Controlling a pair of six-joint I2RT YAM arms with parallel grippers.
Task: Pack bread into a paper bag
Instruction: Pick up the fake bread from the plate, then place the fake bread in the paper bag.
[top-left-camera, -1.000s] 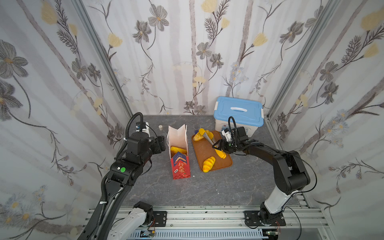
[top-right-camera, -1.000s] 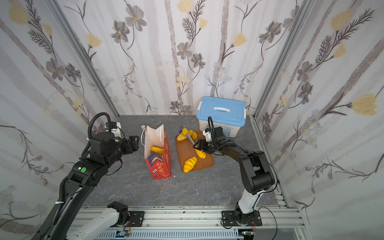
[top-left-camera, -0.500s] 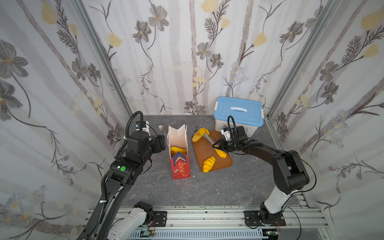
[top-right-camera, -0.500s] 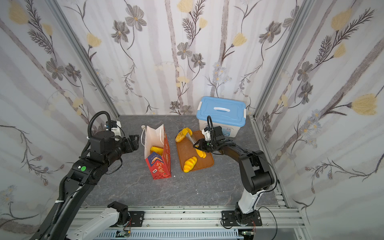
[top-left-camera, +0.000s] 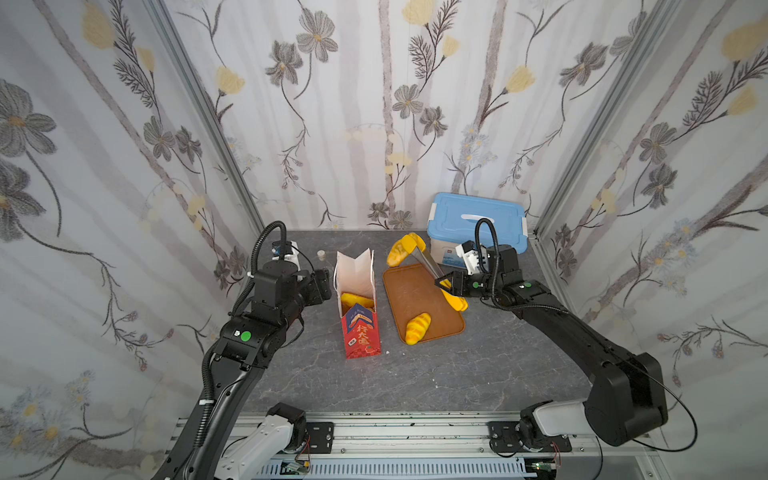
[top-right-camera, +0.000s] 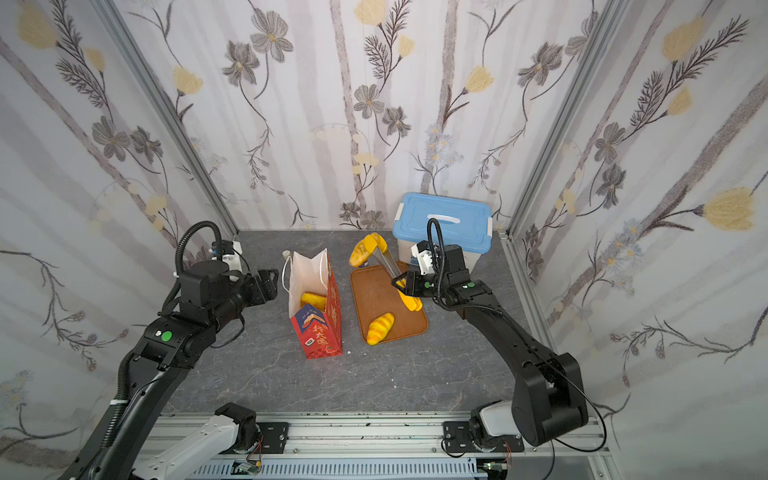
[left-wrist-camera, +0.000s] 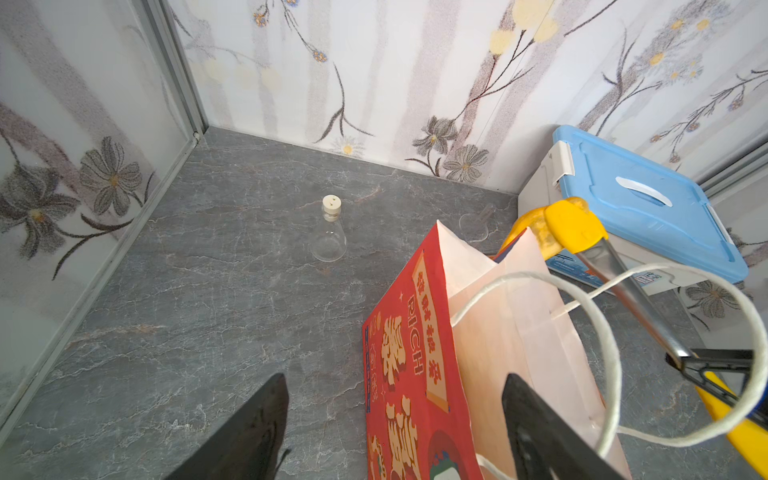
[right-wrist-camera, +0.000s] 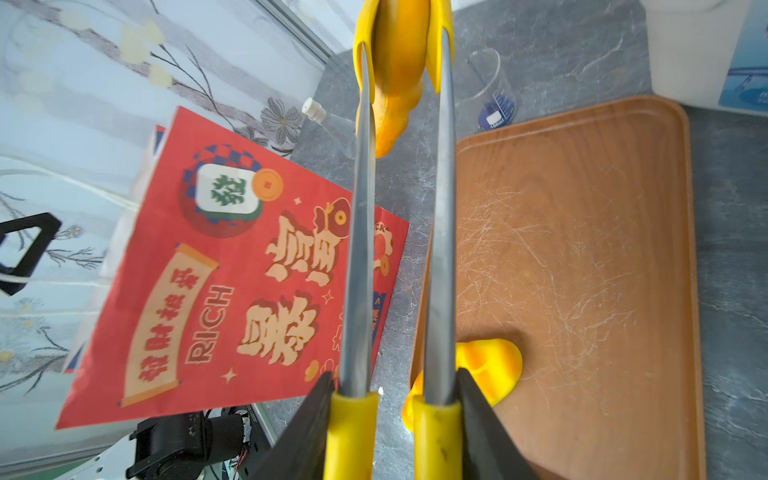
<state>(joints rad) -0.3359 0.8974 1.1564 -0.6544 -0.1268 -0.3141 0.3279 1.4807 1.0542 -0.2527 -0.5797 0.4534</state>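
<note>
Top view — tongs (top-left-camera: 428, 266) over tray (top-left-camera: 409, 293), flask (top-left-camera: 320, 254) beside bag (top-left-camera: 360, 332).

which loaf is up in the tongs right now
The curved loaf pinched between the yellow tips of the tongs, held clear of the tray. The striped loaf lies on the tray; another loaf sits inside the paper bag.

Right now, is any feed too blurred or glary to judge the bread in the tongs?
Right wrist view: bread in the tongs is sharp; pale sheen on the scratched tray. Left wrist view: the left gripper's close dark fingers are soft, bag crisp. Both top views: clear, soft shadows.
</note>
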